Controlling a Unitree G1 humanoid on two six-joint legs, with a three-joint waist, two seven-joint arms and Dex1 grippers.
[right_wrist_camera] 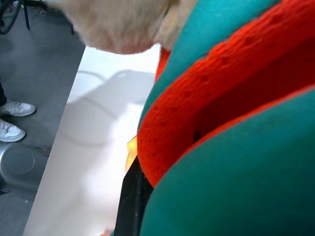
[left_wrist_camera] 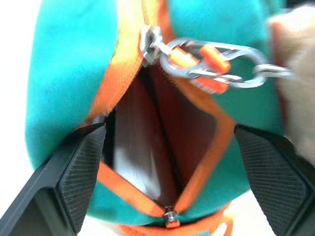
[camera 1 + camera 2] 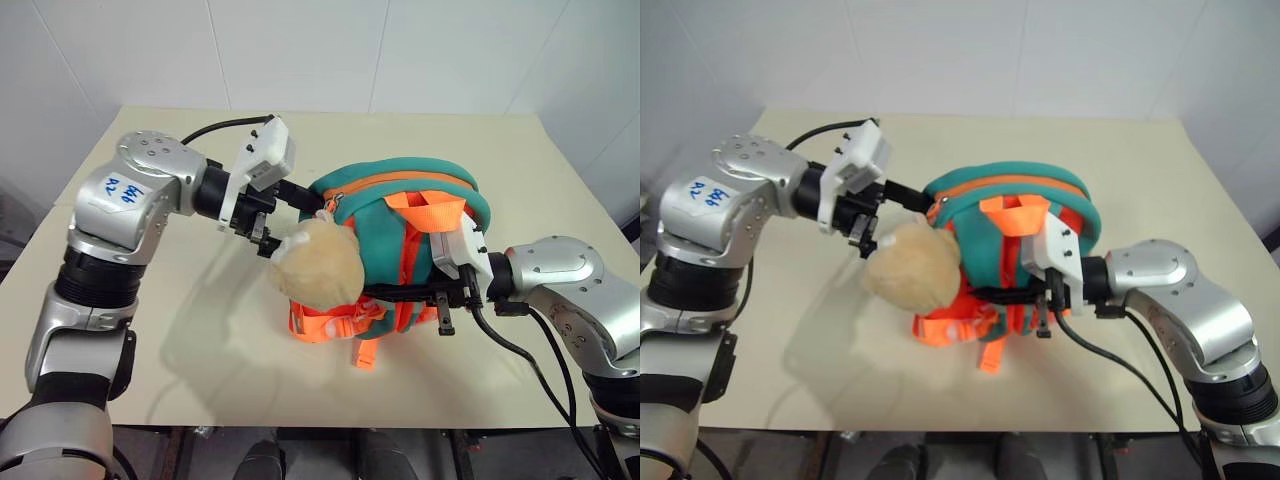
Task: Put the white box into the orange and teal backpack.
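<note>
Orange and teal backpack [image 3: 400, 215]: mid-table, propped for loading. Right gripper [image 3: 445, 300]: fingers closed on its side, steadying it. Left gripper [image 3: 268, 228]: fingers spread empty at the unzipped mouth. White box [image 2: 133, 157]: inside the pocket.

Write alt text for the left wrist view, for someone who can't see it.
The left gripper, its two black fingers spread wide, faces the unzipped opening of the orange and teal backpack, where the white box shows inside against the dark red lining. A silver carabiner hangs from the zipper pull above the opening, leading to the tan plush toy.
</note>
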